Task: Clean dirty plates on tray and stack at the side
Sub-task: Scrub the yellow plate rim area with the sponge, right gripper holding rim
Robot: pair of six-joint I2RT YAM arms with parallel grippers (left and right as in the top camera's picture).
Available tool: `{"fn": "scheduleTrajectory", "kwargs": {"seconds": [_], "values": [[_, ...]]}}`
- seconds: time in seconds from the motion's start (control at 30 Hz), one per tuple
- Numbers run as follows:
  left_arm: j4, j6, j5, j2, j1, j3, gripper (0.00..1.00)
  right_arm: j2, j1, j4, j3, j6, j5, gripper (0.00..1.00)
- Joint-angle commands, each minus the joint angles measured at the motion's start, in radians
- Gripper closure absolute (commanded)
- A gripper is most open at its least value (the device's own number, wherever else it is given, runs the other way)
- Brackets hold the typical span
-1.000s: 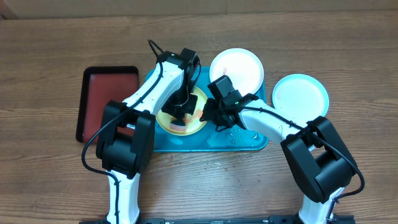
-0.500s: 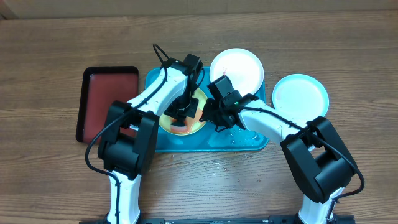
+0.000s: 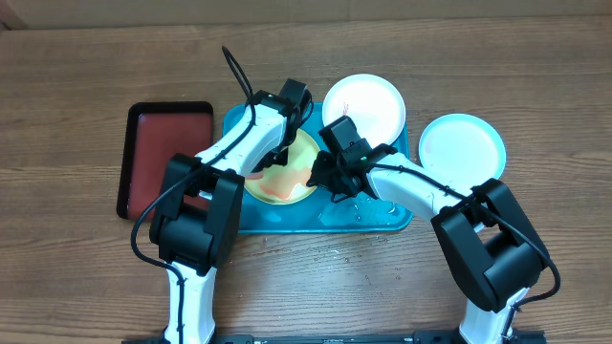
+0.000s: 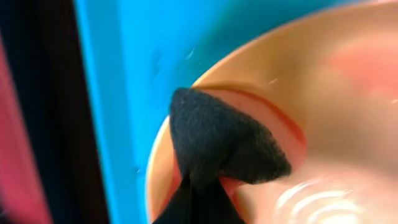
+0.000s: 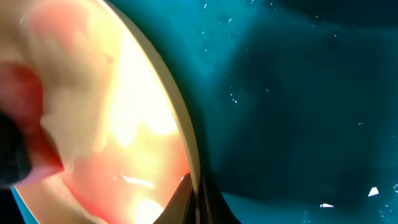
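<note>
Right now your right gripper (image 3: 318,178) pinches the yellow-green plate (image 3: 289,178) by its rim at 3 o'clock, on the turquoise tray (image 3: 375,214). Your left gripper (image 3: 275,158) clamps a black sponge (image 4: 217,140) against the plate's red-smeared edge near 10 o'clock.

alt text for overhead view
Left arm and right arm meet over a round yellow-green plastic plate smeared red, on a turquoise rectangular plastic tray. A round white plastic plate sits at its far corner; a round light blue plastic plate lies outside.
</note>
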Motion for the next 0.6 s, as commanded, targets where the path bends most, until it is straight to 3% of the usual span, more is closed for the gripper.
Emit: {"fn": "scheduleTrajectory", "kwargs": {"seconds": [0.0,0.17,0.3,0.4,0.57], "values": [[0.071,0.075,0.197,0.016,0.010,-0.006,0.96,0.018,0.002,-0.006,-0.008,-0.009,0.006,0.96],[0.094,0.288,0.375,0.016,0.010,-0.006,0.96,0.018,0.002,-0.006,-0.008,-0.010,0.006,0.96],[0.046,0.478,0.604,0.016,0.010,-0.006,0.96,0.018,0.002,-0.005,-0.008,-0.010,0.006,0.96],[0.005,0.531,0.793,0.016,0.011,-0.006,0.96,0.018,0.002,-0.006,-0.008,-0.010,0.006,0.96],[0.019,0.519,0.940,0.016,0.013,-0.006,0.96,0.018,0.002,-0.005,-0.008,-0.018,-0.016,0.96]]}}
